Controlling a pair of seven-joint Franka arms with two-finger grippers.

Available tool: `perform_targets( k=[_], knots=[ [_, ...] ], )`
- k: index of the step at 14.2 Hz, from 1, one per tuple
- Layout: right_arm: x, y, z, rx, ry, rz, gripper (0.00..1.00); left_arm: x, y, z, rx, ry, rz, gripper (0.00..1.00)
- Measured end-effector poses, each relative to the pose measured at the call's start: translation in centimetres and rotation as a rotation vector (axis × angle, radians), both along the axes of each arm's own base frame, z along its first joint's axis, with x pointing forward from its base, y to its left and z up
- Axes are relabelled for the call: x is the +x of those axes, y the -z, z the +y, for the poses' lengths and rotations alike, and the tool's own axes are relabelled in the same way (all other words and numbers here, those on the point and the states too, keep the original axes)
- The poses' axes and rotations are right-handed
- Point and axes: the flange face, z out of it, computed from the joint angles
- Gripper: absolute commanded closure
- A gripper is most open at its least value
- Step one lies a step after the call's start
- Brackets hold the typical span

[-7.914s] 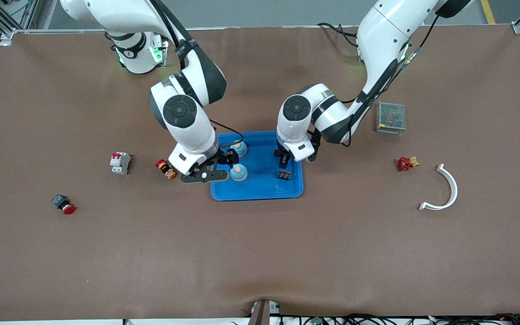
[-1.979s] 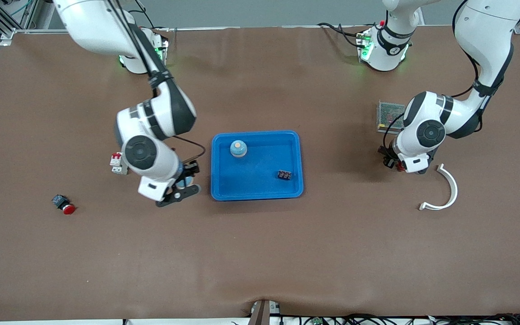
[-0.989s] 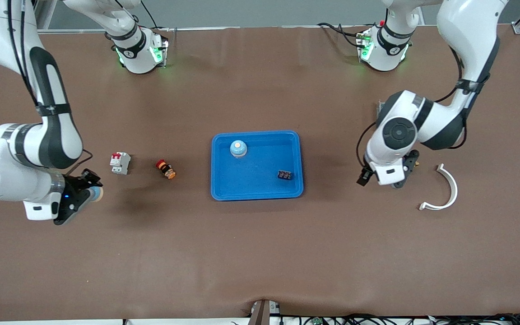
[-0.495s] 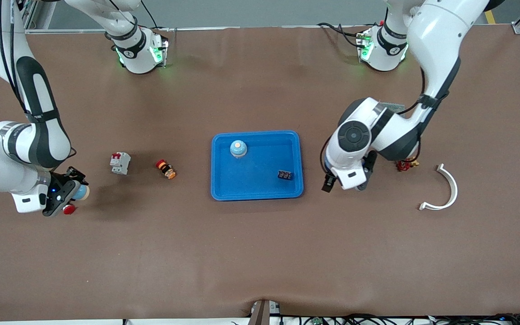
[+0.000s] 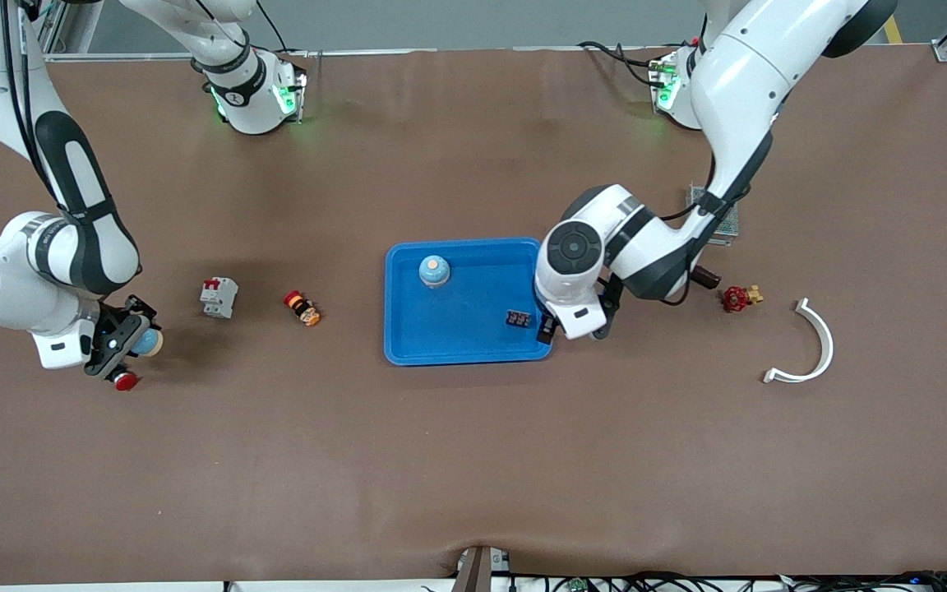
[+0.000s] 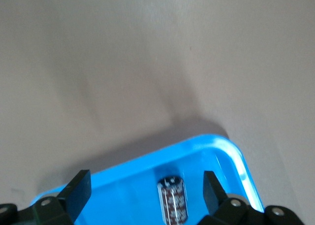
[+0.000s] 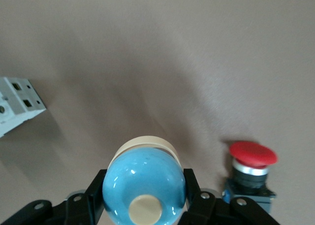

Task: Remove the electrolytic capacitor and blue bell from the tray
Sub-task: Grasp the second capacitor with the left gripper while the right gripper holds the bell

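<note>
My right gripper [image 5: 130,341] is shut on a blue bell [image 5: 147,341] with a cream button, held low over the table at the right arm's end, beside a red push button [image 5: 122,378]. In the right wrist view the bell [image 7: 143,183] fills the space between the fingers. A second blue bell [image 5: 433,270] stands in the blue tray [image 5: 473,352]. A dark capacitor [image 5: 519,317] lies in the tray near its corner. My left gripper [image 5: 547,326] is open over that corner. In the left wrist view the capacitor [image 6: 173,200] lies between the spread fingers [image 6: 78,193].
A white circuit breaker [image 5: 219,296] and a red-orange switch [image 5: 302,307] lie between the tray and the right gripper. Toward the left arm's end lie a red valve [image 5: 738,298], a white curved piece [image 5: 815,345] and a mesh box [image 5: 724,222], partly hidden by the arm.
The right arm carried one bell out of the tray to the table's end by the red push button. The left gripper swung from the red valve back to the tray, over the capacitor.
</note>
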Motion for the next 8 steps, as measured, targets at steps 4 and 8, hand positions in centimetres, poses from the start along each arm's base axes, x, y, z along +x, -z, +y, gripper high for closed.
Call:
perform_targets(
  k=[4, 8],
  knots=[
    [-1.3, 1.2, -0.8, -0.004, 0.002, -0.009, 0.60, -0.7, 1.5, -2.3, -0.022, -0.052, -0.032, 0.07],
    [-1.7, 1.7, -0.8, -0.009, 0.002, -0.022, 0.60, -1.1, 3.8, -4.3, -0.009, -0.100, -0.036, 0.13]
  ],
)
